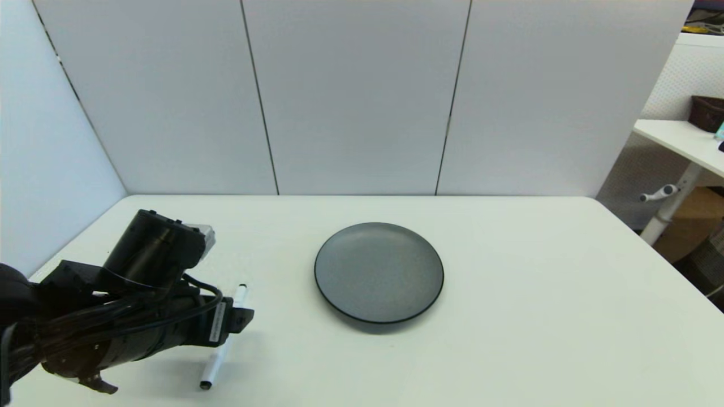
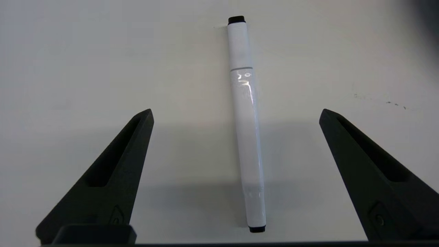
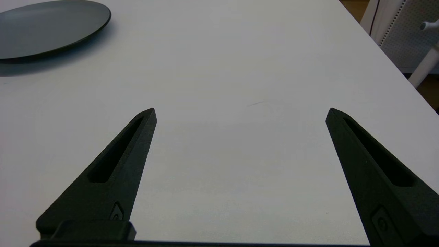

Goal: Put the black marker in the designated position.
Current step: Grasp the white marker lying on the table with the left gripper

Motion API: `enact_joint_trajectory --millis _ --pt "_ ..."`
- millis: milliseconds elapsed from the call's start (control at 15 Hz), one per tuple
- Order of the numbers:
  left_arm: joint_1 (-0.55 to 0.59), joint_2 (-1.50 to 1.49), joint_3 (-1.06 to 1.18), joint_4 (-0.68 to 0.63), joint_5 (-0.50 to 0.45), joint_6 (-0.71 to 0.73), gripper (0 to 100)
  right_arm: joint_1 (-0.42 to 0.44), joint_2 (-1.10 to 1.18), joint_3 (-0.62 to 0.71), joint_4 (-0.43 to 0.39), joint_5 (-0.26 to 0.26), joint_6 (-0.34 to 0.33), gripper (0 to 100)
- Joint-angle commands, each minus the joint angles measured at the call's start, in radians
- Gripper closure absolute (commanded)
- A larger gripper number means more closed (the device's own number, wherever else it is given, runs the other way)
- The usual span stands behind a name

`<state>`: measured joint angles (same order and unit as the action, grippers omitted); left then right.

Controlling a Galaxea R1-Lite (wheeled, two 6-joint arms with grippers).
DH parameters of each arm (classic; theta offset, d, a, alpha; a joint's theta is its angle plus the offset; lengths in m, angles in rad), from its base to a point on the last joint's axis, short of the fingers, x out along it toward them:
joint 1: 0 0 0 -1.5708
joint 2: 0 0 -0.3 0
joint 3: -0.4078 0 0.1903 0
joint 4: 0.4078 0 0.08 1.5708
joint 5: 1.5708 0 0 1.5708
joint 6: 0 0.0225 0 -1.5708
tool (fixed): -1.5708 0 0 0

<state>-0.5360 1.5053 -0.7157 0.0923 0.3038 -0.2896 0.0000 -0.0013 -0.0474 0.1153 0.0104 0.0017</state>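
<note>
A round, dark grey matte plate [image 1: 379, 272] sits flat on the white rectangular table [image 1: 537, 316]. Grey partition panels [image 1: 356, 96] stand behind. A second white table [image 1: 681, 140] stands to the right.

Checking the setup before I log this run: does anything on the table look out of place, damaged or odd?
Nothing stands out. The black marker lies flat and intact on the white table, between the open fingers of the left hand. The dark grey plate sits level and bare. The right hand is open over bare tabletop.
</note>
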Motion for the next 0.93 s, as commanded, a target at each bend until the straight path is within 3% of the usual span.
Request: enact_joint_trajectory --millis 67,933 --pt "-0.006 0.044 0.001 -0.029 0.0 -0.02 0 0.0 0.001 0.0 0.001 0.0 0.0 0" --pt "-0.006 0.059 0.047 -0.031 -0.002 -0.076 0 0.0 0.001 0.0 0.0 0.0 -0.002 0"
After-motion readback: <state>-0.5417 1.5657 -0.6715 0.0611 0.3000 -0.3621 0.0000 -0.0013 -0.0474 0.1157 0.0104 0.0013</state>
